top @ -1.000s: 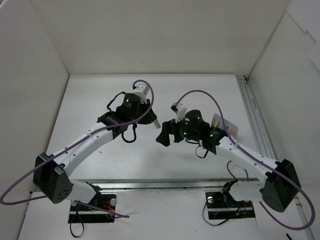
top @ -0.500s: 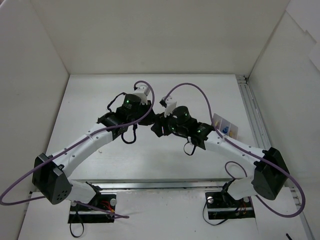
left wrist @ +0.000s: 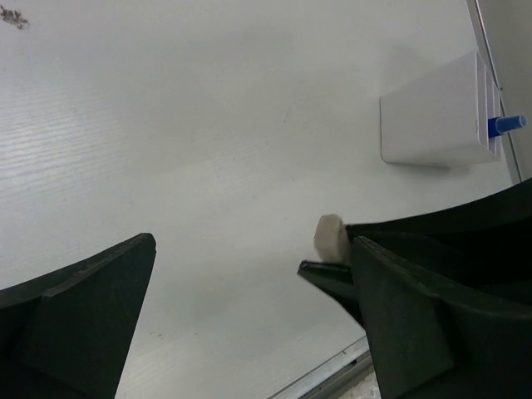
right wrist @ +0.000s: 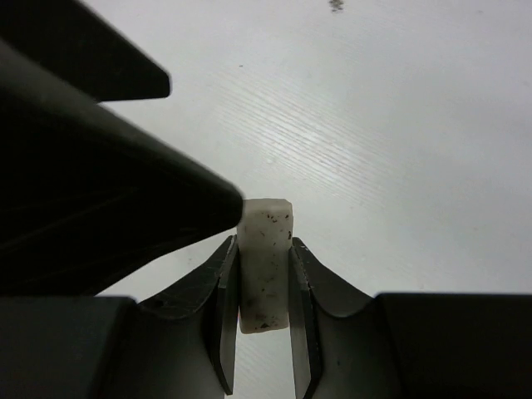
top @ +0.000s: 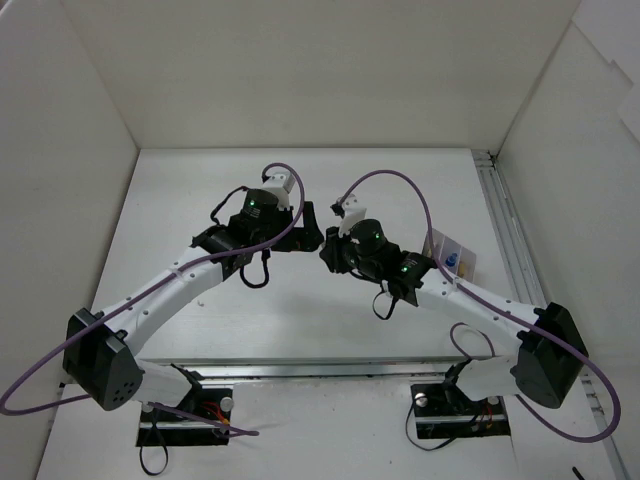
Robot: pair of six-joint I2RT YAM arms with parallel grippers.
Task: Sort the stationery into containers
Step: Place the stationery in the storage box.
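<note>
Two tools are hovering over the desk (top: pixel 180 200), well apart from the white box (left wrist: pixel 428 120): your left tool (left wrist: pixel 253 249) is gaping wide, and your right tool (right wrist: pixel 263 245) is pinching the tiny beige piece (right wrist: pixel 264 270). You're mid-carry, I judge; next you're taking it over the box and releasing.

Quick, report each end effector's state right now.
Left end effector: open, holding nothing.
Right end effector: closed on the small beige piece.
</note>
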